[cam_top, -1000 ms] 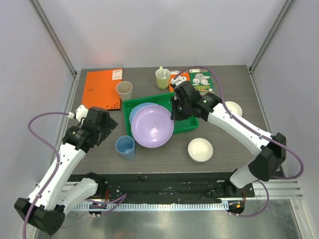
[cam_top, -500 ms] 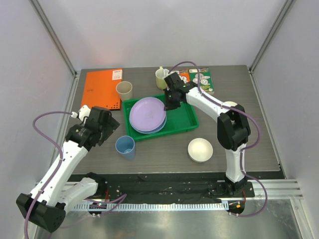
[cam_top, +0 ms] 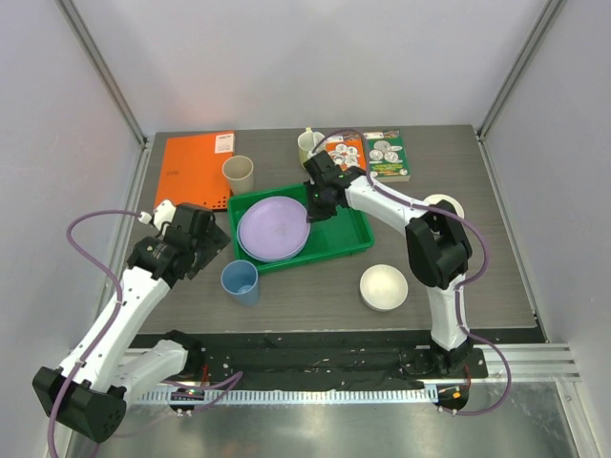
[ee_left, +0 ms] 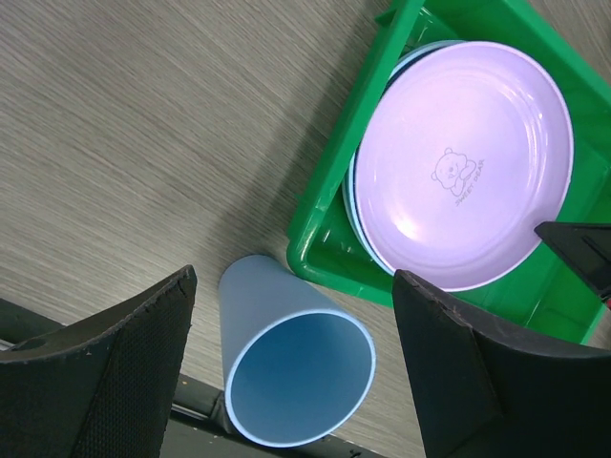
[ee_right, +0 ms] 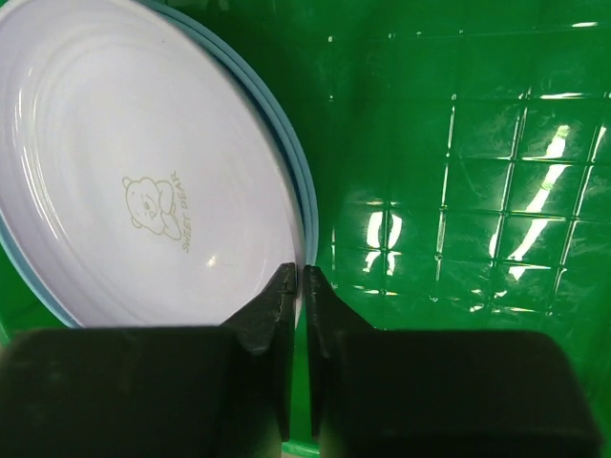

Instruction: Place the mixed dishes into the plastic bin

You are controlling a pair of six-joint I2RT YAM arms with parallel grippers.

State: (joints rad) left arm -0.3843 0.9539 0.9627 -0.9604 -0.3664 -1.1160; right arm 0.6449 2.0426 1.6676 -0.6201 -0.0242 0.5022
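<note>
The green plastic bin (cam_top: pixel 348 234) holds a lilac plate (cam_top: pixel 274 227) lying on a light blue plate (cam_top: pixel 250 250). My right gripper (cam_top: pixel 310 212) is low in the bin, shut on the lilac plate's right rim. In the right wrist view the gripper (ee_right: pixel 304 272) pinches that rim of the plate (ee_right: pixel 143 172) over the ribbed bin floor (ee_right: pixel 458 191). A blue cup (cam_top: pixel 240 281) stands in front of the bin. My left gripper (cam_top: pixel 205 243) is open just left of it. In its wrist view the gripper (ee_left: pixel 294 275) frames the cup (ee_left: pixel 286 363) without touching it.
A beige cup (cam_top: pixel 239 175) stands behind the bin beside an orange folder (cam_top: pixel 194 170). A cream bowl (cam_top: pixel 384 286) sits at the front right, another pale dish (cam_top: pixel 444 207) behind the right arm. A mug with a spoon (cam_top: pixel 310 146) and booklets (cam_top: pixel 387 155) lie at the back.
My right gripper has swung the lilac plate from a raised tilt at the bin's front down flat onto the light blue plate. The left arm has barely moved.
</note>
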